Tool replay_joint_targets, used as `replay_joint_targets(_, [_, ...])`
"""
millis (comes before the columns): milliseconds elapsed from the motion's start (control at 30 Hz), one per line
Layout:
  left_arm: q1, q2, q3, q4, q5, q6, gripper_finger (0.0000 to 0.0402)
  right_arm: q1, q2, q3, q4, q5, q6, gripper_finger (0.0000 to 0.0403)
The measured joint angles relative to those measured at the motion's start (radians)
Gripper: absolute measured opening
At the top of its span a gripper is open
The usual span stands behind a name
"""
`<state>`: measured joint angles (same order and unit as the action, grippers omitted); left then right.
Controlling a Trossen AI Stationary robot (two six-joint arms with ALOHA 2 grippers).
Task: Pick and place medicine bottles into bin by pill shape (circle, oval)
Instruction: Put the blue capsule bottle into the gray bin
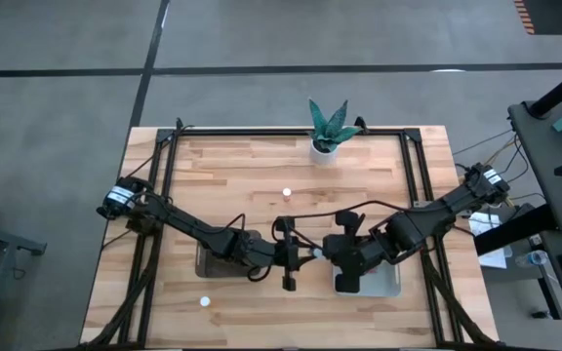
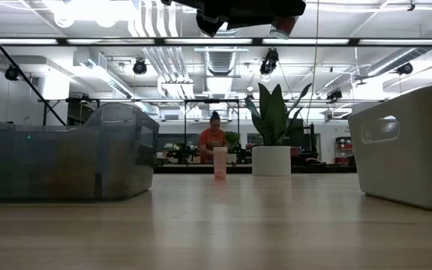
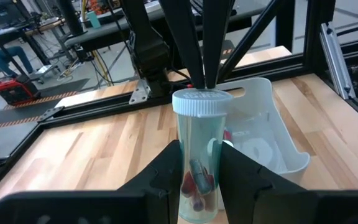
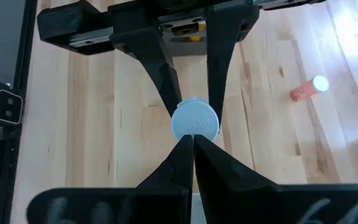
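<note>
My left gripper (image 1: 303, 254) is shut on a clear medicine bottle (image 3: 199, 149) with a white ribbed cap (image 4: 194, 121). It holds the bottle upright above the table's middle front. Red and dark pills (image 3: 197, 183) lie in the bottle's bottom. My right gripper (image 4: 193, 140) is shut and hangs right over the cap, pointing down; it also shows in the high view (image 1: 326, 252). Another bottle (image 1: 286, 193) stands on its base mid-table and shows orange in the low view (image 2: 220, 163). A third bottle (image 1: 204, 301) is at the front left. My left gripper pinches the bottle's clear wall (image 3: 185, 163) between its two fingers, below the cap. The fingers come level from the table's left. The bottle stands upright in the hold, cap up, lifted clear of the table. My right gripper's shut fingertips (image 3: 207, 79) come from above to the cap's rim (image 4: 193, 133); I cannot tell whether they touch it.
A dark translucent bin (image 1: 203, 265) sits under my left arm and shows in the low view (image 2: 58, 161). A pale bin (image 1: 383, 283) sits under my right arm and shows in the low view (image 2: 411, 146). A white pot with a green plant (image 1: 326, 132) stands at the far edge.
</note>
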<state>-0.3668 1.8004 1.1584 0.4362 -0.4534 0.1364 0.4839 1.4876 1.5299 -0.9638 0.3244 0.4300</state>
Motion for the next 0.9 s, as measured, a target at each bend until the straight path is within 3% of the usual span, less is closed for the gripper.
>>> replay_joint_targets(300, [-0.001, -0.003, 0.0, 0.007, -0.027, -0.021, 0.0067, 0.013, -0.031, 0.006, 0.009, 0.03, -0.02, 0.0009])
replay_joint_targets(667, [-0.001, -0.004, 0.001, -0.02, -0.038, -0.024, 0.0067, 0.054, -0.031, 0.003, 0.029, 0.099, -0.23, 0.001])
replay_joint_targets(767, [-0.001, -0.004, 0.001, -0.021, -0.04, -0.024, 0.0067, 0.055, -0.031, 0.003, 0.034, 0.091, -0.23, 0.0026])
replay_joint_targets(900, [-0.001, -0.004, 0.001, -0.023, -0.04, -0.024, 0.0067, 0.055, -0.031, 0.003, 0.034, 0.088, -0.225, 0.0079])
